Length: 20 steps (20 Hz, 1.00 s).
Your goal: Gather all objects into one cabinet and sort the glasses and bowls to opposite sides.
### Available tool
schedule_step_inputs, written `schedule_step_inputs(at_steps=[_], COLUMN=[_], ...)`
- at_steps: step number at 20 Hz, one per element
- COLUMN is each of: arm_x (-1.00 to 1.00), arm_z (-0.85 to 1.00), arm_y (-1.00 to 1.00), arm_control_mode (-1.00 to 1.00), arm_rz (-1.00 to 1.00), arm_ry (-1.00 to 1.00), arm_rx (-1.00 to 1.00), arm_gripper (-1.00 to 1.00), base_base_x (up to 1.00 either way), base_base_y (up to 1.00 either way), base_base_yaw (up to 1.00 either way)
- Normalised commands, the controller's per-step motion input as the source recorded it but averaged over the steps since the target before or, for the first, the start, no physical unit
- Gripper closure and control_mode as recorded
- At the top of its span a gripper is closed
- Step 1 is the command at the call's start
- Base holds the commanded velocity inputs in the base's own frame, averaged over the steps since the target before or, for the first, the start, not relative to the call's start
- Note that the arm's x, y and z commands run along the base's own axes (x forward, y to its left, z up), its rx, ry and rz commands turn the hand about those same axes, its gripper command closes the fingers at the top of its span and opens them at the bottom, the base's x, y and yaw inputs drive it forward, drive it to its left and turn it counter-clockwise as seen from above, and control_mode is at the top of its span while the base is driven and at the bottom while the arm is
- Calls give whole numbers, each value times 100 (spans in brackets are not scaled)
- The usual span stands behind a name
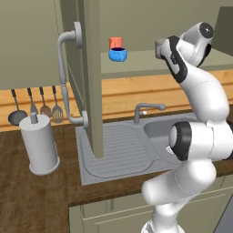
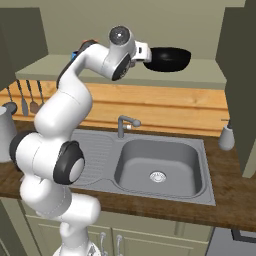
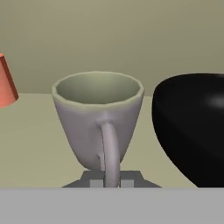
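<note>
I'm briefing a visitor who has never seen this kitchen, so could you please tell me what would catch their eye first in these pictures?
Probably the white arm reaching up from over the sink into the open wall cabinet. On its shelf, a grey mug stands upright right before the fingers, handle toward them, with a wide black dish close beside it. Further along the shelf, an orange-red cup and a blue bowl stand out brightly.

Base views: behind the arm, left and right, looking forward and down; both share the sink (image 1: 175, 129) and cabinet shelf (image 2: 200, 75). Hand view: close, level along that shelf.
</note>
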Motion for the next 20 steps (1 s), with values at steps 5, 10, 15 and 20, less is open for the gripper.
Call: schedule_step_inputs(at_steps=[5,10,15,20], arm_x=[-14,-1,-5,-28], arm_z=[9,0,0,0], arm_y=[3,19,33,38], arm_control_mode=[-100,-100,-100,-100], arm_rz=[0,1,9,16], arm_ry=[1,0,-5,-13], arm_rx=[1,1,0,0], arm_gripper=[100,100,100,100], base_base_x=[0,0,0,0], base_base_y=[0,0,0,0], base_base_yaw=[0,0,0,0])
